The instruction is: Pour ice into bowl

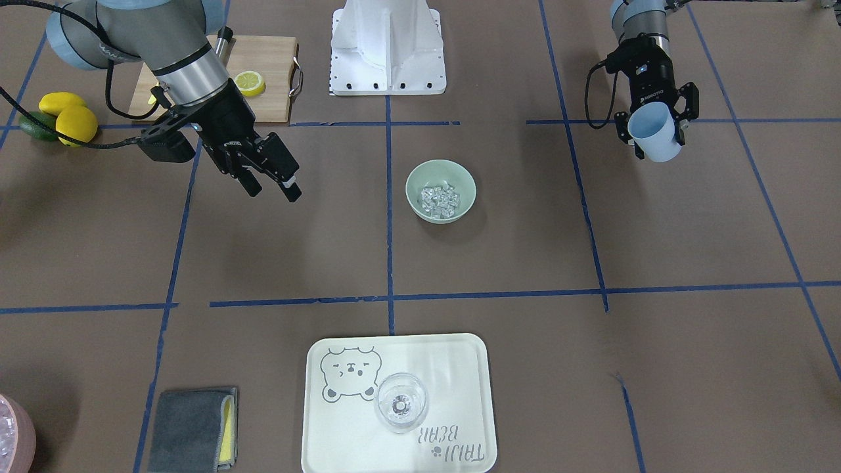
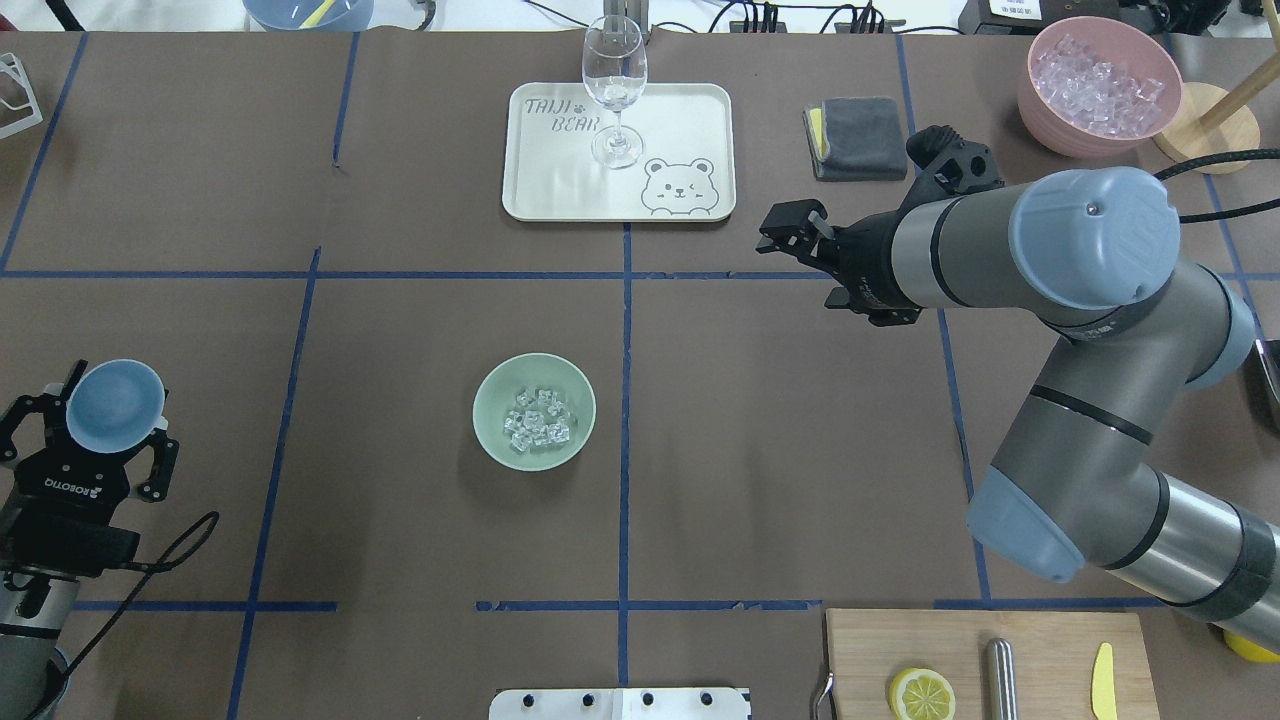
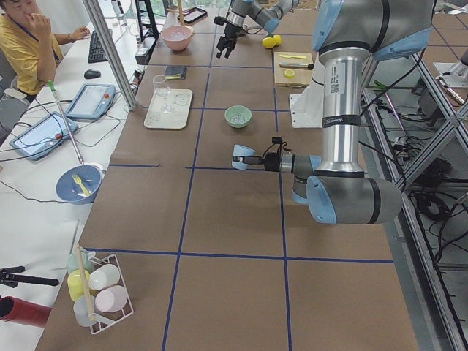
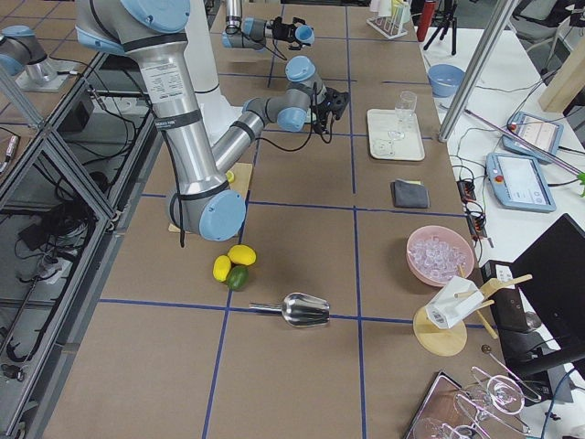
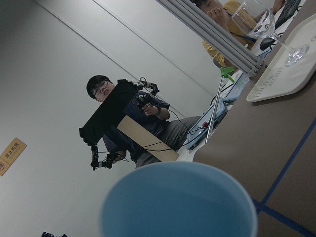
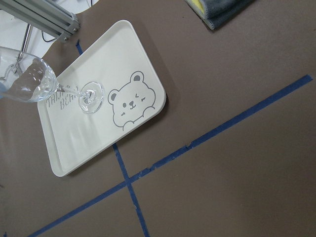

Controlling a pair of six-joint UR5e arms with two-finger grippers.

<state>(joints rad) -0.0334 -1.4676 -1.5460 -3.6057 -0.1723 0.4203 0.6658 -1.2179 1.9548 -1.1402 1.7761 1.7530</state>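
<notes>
A cream tray (image 6: 123, 54) lies on the brown bench (image 6: 237, 187) toward ten o'clock, with a bear drawing (image 6: 131, 101) at its four-o'clock corner. A clear wine glass (image 6: 39, 84) stands on it, bowl toward nine o'clock. A grey cloth (image 6: 224, 10) with a yellow edge sits at one o'clock. Blue tape lines (image 6: 217, 129) cross near seven o'clock.

The bowl (image 2: 495, 398) is sage green, the ice (image 2: 536, 420) clear, the cup (image 2: 115, 405) pale blue. Blue tape (image 2: 626, 330) grids the brown counter (image 2: 420, 180).
</notes>
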